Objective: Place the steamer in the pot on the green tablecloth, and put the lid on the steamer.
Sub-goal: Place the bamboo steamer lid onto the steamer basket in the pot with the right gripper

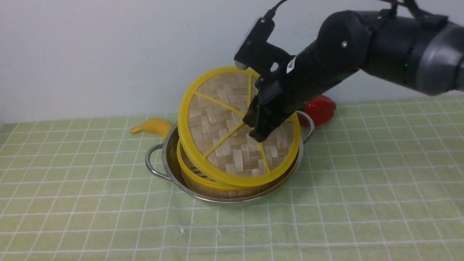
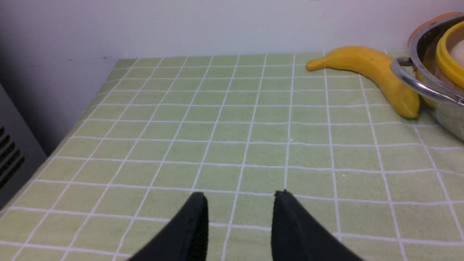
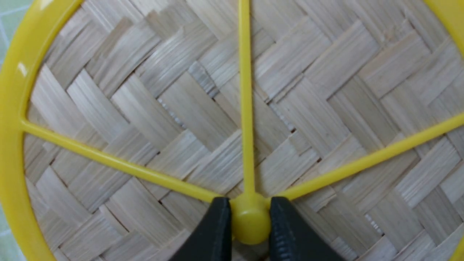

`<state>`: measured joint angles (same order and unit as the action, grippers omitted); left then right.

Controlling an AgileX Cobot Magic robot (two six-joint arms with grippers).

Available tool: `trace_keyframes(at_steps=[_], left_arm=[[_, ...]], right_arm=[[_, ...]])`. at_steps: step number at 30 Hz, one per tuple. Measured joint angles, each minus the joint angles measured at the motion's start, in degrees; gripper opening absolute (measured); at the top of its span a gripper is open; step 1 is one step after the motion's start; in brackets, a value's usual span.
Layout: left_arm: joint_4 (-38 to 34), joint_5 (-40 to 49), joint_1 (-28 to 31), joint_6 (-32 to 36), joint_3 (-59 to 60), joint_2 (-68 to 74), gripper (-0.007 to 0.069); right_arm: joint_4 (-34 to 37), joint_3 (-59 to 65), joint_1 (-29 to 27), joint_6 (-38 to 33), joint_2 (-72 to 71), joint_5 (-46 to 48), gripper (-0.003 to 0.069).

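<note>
Item: flat round woven-bamboo lid with yellow plastic rim and spokes (image 1: 217, 127); it is hanging tilted over the pot, carried by the right arm.
Stage done: the round bamboo steamer with its yellow rim (image 1: 203, 183) is sitting inside the wide shiny stainless-steel pot with loop handles (image 1: 167, 156); the pot is standing on the light green grid-lined tablecloth (image 1: 108, 203) covering the tabletop; the first half of the task is looking complete.
Stage left: the lid is not yet lying flat; its far edge is standing raised and its near edge is dipping to the steamer's front rim; whether the two rims are touching there cannot be told; levelling, lowering and letting go are, by my reading, remaining.
Right fingers (image 3: 217, 224): pinching the lid's small yellow centre knob (image 3: 250, 221), one finger pressing on each side.
Lid relative to fingers: the knob is sitting between the two tips; the woven disc is spreading out beyond them in every direction, its top face turned towards the wrist.
Left fingers (image 2: 195, 217): standing spread with nothing between them; hovering over bare cloth, well apart from the pot.
Bystanders: a yellow banana (image 1: 152, 127) is lying just beside the pot's left handle; a glossy red object (image 1: 320, 108) is lying behind the pot; neither is taking part.
</note>
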<state>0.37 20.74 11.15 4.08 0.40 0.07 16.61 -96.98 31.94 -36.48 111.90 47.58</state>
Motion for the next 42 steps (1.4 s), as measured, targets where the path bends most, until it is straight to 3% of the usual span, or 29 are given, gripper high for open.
trace_keyframes(at_steps=[42], left_arm=[[0.0, 0.0, 0.0, 0.0, 0.0, 0.0, 0.0243]], right_arm=[[1.0, -2.7, 0.0, -6.1, 5.4, -5.5, 0.0146]])
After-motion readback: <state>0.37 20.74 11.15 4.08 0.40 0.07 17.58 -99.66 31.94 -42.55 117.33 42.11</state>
